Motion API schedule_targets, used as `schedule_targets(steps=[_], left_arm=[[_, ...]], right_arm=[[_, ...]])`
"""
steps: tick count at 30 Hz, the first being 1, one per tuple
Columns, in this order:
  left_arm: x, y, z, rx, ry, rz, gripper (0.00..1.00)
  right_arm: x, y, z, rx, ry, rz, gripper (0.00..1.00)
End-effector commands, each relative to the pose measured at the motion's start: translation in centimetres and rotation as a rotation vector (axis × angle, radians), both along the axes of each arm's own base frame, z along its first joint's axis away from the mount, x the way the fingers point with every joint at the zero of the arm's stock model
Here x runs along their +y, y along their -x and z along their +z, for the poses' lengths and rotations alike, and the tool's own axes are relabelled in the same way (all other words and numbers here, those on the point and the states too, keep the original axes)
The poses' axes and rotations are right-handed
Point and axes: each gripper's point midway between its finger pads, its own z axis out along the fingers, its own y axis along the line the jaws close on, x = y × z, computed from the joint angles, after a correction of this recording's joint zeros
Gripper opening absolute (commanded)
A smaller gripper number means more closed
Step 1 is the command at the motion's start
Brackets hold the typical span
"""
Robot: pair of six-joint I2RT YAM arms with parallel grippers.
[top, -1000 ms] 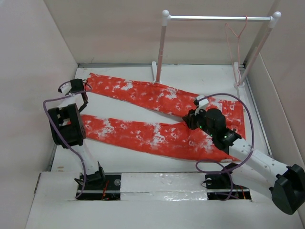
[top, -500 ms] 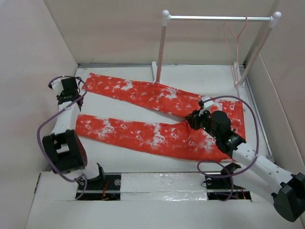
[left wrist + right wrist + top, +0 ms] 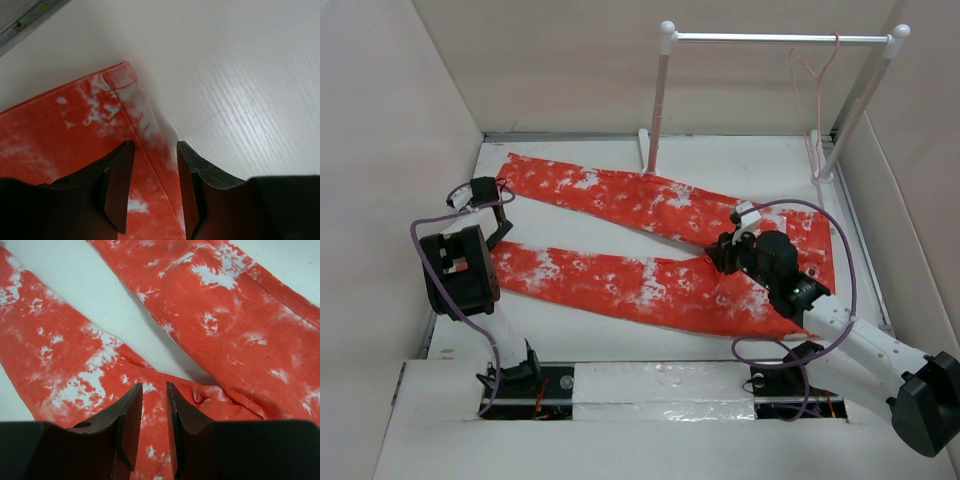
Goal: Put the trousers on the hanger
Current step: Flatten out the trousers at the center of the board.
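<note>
The trousers (image 3: 620,280) lie flat and spread across the tabletop (image 3: 740,160), cuffs toward the left edge and waist toward the right edge, while the hanger (image 3: 816,120) hangs from the rail (image 3: 780,38) at the far right corner, well apart from the cloth. The step in hand looks like taking the first grips. The left gripper (image 3: 155,150) is at the middle of the left edge with its jaws apart, astride the cuff of the near leg; the right gripper (image 3: 154,390) hangs over the crotch, where the two legs meet, with its jaws only narrowly apart and nothing between them. To do this well, the left gripper should come straight down so one finger slides under the cuff edge and the pinch takes both layers (a bite on the top layer alone would probably let the leg sag open when lifted). The right jaws look too close for a thick seam, so widening them before pressing into the fold seems wise. Whether the left gripper already touches the cloth cannot be told.
</note>
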Motion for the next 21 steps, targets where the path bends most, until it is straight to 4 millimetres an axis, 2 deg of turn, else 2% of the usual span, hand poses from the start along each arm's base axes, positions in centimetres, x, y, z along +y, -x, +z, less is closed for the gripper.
schedule_targets(steps=[1,4,8,9,11,12,15,16,18,19,21], left_arm=[[1.7,0.7,-0.9,0.036,-0.066,0.075,0.37],[1.9,1.3,-1.6,0.062,-0.077,0.099,0.36],[2.1,0.9,-2.5,0.068,-0.076,0.111,0.34],[2.2,0.8,-2.4,0.068,-0.078,0.120,0.27],[2.4,0.9,-2.3,0.067,-0.088,0.131,0.06],[2.5,0.7,-2.0,0.055,-0.092,0.139,0.00],[2.1,0.4,0.0,0.010,-0.123,0.130,0.00],[2.4,0.5,1.5,-0.022,-0.141,0.143,0.00],[1.5,0.6,3.1,-0.053,-0.151,0.131,0.00],[0.8,0.5,5.3,-0.115,-0.166,0.130,0.00],[-0.1,1.5,6.3,-0.150,-0.164,0.122,0.00]], right_arm=[[0.4,-0.4,1.8,-0.062,-0.019,0.010,0.32],[0.3,-0.4,1.9,-0.065,-0.023,-0.001,0.32],[0.1,-0.3,1.9,-0.066,-0.024,-0.006,0.32],[0.2,-0.4,1.9,-0.069,-0.027,-0.008,0.32],[0.2,-0.4,1.9,-0.067,-0.026,-0.008,0.32],[0.2,-0.4,1.8,-0.064,-0.024,-0.008,0.32],[0.3,-0.4,1.9,-0.064,-0.028,-0.001,0.32],[0.4,-0.4,1.9,-0.064,-0.030,0.003,0.32],[0.5,-0.4,1.8,-0.061,-0.029,0.008,0.32],[0.5,-0.4,1.8,-0.061,-0.029,0.008,0.32],[0.5,-0.4,1.7,-0.060,-0.026,0.007,0.32]])
